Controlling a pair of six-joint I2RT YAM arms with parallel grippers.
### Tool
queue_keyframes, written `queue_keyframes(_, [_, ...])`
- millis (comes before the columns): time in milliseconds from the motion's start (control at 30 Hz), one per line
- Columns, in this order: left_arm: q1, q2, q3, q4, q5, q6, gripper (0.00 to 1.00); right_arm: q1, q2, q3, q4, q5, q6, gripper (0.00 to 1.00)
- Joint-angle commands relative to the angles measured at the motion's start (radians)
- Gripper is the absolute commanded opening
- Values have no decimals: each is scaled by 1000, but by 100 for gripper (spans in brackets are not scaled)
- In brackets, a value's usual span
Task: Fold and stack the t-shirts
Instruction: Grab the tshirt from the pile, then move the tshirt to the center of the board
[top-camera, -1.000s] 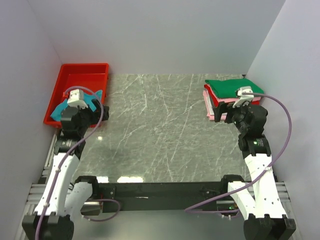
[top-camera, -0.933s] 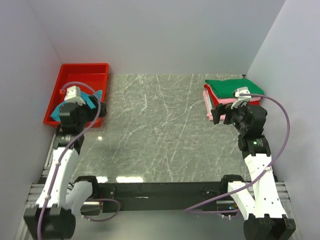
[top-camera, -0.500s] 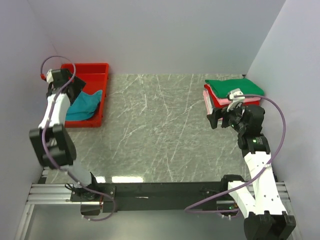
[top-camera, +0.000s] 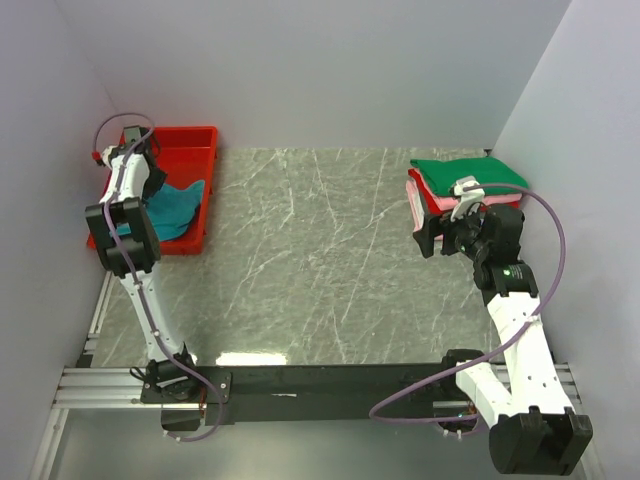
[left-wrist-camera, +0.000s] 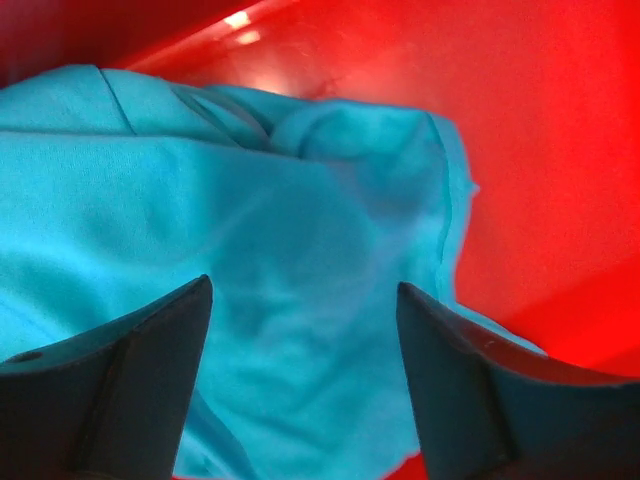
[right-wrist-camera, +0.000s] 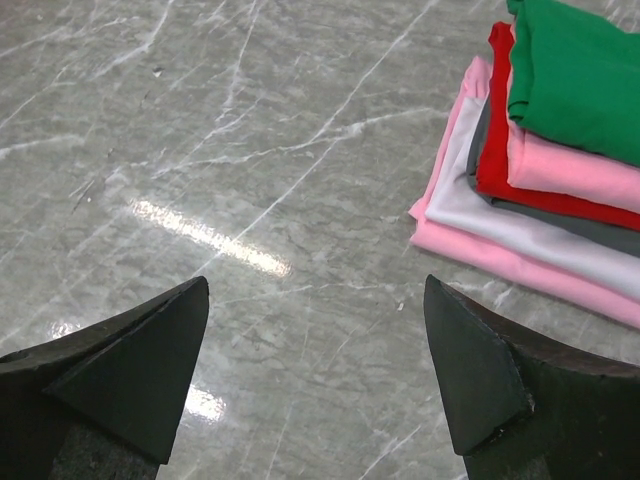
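Note:
A crumpled teal t-shirt lies in the red tray at the far left. My left gripper hangs just over it, jaws open, with teal cloth showing between the fingers; I cannot tell whether they touch it. At the far right, folded t-shirts make a stack: green on top, then pink, red, grey, whitish and pink. My right gripper stands open over bare table just left of the stack, holding nothing.
The grey marble table spans the space between tray and stack. White walls close in the back and both sides. The red tray's right wall rises close beside the teal shirt.
The left arm has straightened and swung further over the tray, above the teal shirt, and its jaws have narrowed a little. The right gripper has drifted slightly left, away from the stack.

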Motion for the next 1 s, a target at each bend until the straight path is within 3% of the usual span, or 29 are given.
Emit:
queue_keyframes(0, [4,40,85,-52,-47,24,64,-5,-4,42,7,7,-16,93])
queue_keyframes(33, [8,69,97,-54,-20,31,53,-5,-7,39,7,7,-16,93])
queue_keyframes(67, [11,81,113,-55,2,58,35,-5,-8,39,9,7,-16,93])
queue_keyframes(100, [16,89,131,-49,22,72,5,-5,-10,39,12,7,-16,93])
queue_keyframes(133, [19,80,134,-46,36,83,0,-5,-16,36,12,10,-16,93])
queue_keyframes(200, [18,29,92,31,51,130,0,-7,-19,31,16,10,-16,93])
queue_keyframes(267, [1,-153,-13,163,81,226,0,-11,-27,30,19,8,-14,93])
queue_keyframes(333, [-15,-399,-213,419,123,282,0,-13,-30,28,21,2,-14,93])
queue_keyframes(400, [-18,-550,-373,576,232,316,0,-14,-31,25,22,-6,-13,93])
queue_keyframes(467, [-19,-713,-436,691,360,296,0,-16,-34,25,24,-9,-13,93])
queue_keyframes(700, [-64,-1000,-507,987,752,150,0,-20,-54,13,39,2,-19,93])
queue_keyframes(967, [-338,-1026,-345,968,853,172,0,-40,-65,11,41,-4,-20,93])
